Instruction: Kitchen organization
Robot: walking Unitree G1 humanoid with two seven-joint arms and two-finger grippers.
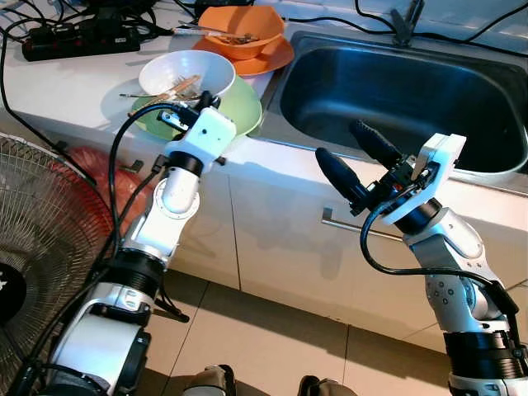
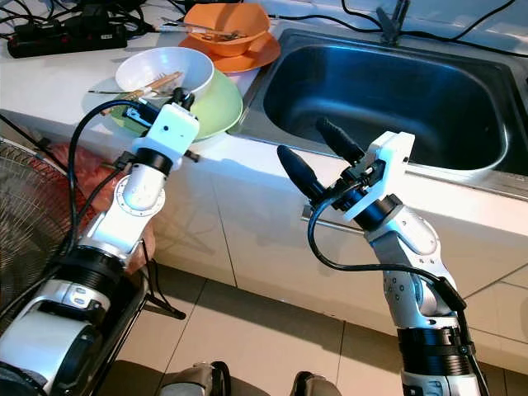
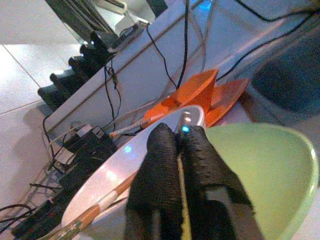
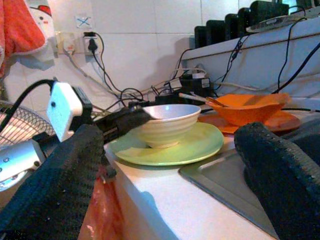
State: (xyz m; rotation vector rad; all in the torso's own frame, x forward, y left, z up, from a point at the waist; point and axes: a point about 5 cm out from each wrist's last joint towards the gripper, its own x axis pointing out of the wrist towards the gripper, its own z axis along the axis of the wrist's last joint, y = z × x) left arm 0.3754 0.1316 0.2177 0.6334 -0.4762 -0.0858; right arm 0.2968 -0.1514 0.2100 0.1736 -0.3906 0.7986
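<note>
A white bowl [image 1: 177, 73] holding chopsticks [image 1: 165, 88] sits in a pale green plate [image 1: 242, 111] at the counter's front edge. Behind it an orange bowl [image 1: 243, 29] with more utensils rests on an orange plate [image 1: 276, 58]. My left gripper [image 1: 205, 101] is at the white bowl's near rim. In the left wrist view its fingers [image 3: 160, 165] are pressed together with a thin chopstick between them. My right gripper [image 1: 339, 140] hangs open in front of the counter edge below the steel sink [image 1: 412, 91], holding nothing.
A black power strip [image 1: 78, 41] and cables lie at the back left of the counter. A standing fan [image 1: 41, 239] and a red plastic bag [image 1: 107, 177] stand on the floor to my left. A cabinet handle [image 1: 338, 223] is just below the right gripper.
</note>
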